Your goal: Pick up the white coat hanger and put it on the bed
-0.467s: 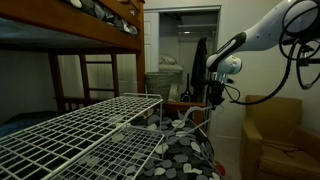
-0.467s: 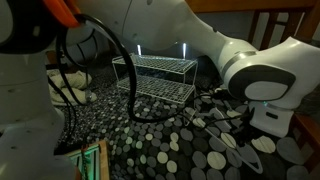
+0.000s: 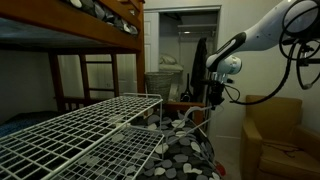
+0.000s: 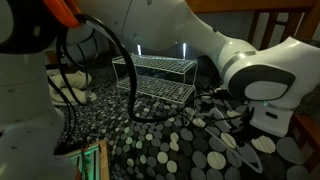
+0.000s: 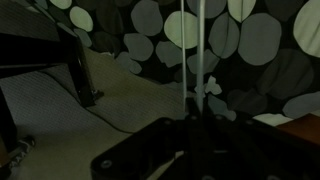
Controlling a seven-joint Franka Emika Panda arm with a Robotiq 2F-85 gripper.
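Dim bedroom light shows a wooden bunk frame [image 3: 95, 40] and an open doorway at the back. Our gripper [image 3: 213, 96] hangs with its fingers pointing down, over the edge of the bed [image 4: 170, 140] that faces the brown armchair [image 3: 275, 130].

In the wrist view, a thin straight bar of the white coat hanger [image 5: 197, 55] runs up to the dark fingers and vanishes among them. It seems to sit between them, but that part of the picture is dark. Still, the jaws are pressed on it.

We judge the hanger to be very light, stiff and smooth. It is likely to slip or swing in a loose pinch. A straight run of the bar, or the neck under the hook, looks like the best place to hold it. The hook could catch on wire or cloth.

Around it, the bed's cover is soft and rumpled, dark cloth with pale grey and white discs. A white wire grid rack [image 3: 90, 130] with square meshes lies across the bed toward the opposite edge. Beige carpet [image 5: 55, 110] runs along the bed's side.
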